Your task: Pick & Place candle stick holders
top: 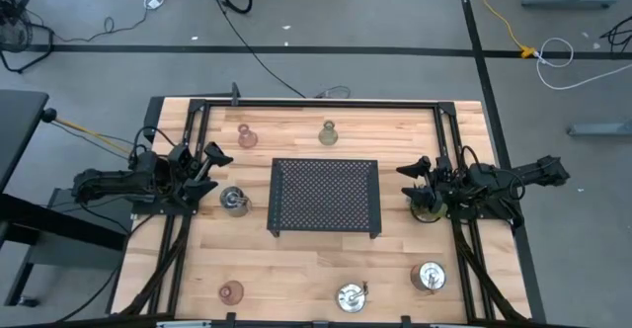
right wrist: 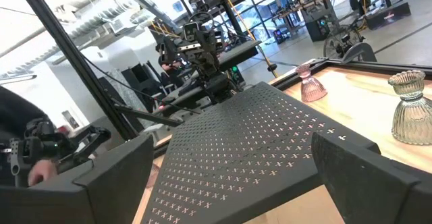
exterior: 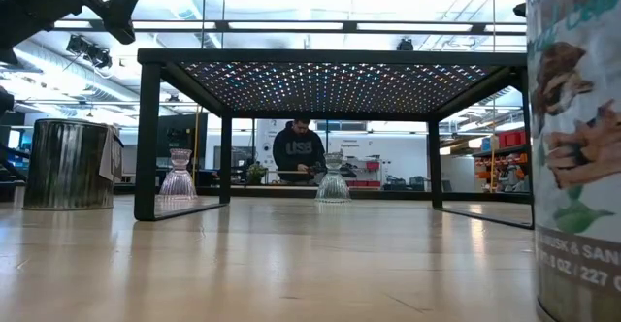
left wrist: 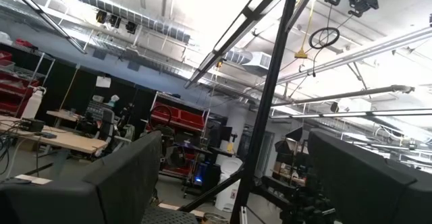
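Black perforated rectangular tray (top: 325,197) at wooden surface (top: 296,269) centre: empty. Six candle stick holders unplaced: glass pink (top: 247,136), olive (top: 328,132) far edge; pink (top: 231,291), silver (top: 351,296), (top: 431,276) near edge; silver (top: 234,202) left. Left hand (top: 211,163), right hand (top: 415,173) wide, empty. Task unstarted, judged.

Tray (top: 325,197) mid-table, holders around it, arms at both sides

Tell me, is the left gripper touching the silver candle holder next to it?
Apart. In the high view, bare wood shows between the left gripper and the silver candle holder.
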### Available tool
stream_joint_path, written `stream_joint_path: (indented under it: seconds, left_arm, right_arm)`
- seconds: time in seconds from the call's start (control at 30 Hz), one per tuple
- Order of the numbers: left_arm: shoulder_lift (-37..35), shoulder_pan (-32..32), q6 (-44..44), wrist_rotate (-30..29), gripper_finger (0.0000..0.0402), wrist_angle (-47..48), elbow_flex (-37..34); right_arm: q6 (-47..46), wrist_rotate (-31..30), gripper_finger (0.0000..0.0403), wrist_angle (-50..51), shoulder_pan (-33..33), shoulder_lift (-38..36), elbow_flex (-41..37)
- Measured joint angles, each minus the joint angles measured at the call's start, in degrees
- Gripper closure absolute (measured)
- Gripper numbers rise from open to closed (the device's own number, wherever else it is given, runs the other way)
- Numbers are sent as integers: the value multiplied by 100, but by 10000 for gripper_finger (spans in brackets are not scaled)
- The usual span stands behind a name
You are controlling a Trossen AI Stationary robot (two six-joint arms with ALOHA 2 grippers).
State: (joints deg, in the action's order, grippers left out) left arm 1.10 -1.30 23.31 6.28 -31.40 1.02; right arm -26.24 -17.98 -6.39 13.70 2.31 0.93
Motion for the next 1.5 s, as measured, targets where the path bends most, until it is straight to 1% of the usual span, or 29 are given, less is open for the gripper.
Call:
stream_joint_path:
  seconds: [1.07,1.17,1.33,1.43,1.5]
  left_arm:
    - [0,0,0,2,28,-4,0]
    - [0,0,1,1,28,-2,0]
    - [2,0,-42,0,28,-2,0]
    - [2,-2,-113,-40,28,-4,0]
    - [0,-1,-113,-71,28,-4,1]
  right_arm:
    - [-2,-8,3,-72,1,0,0]
    - [-89,-377,3,-233,0,0,0]
    - [-937,-902,3,-858,-1,0,0]
    - [-1411,-1105,3,-1401,-1,0,0]
    - [-1469,-1163,3,-1751,-1,0,0]
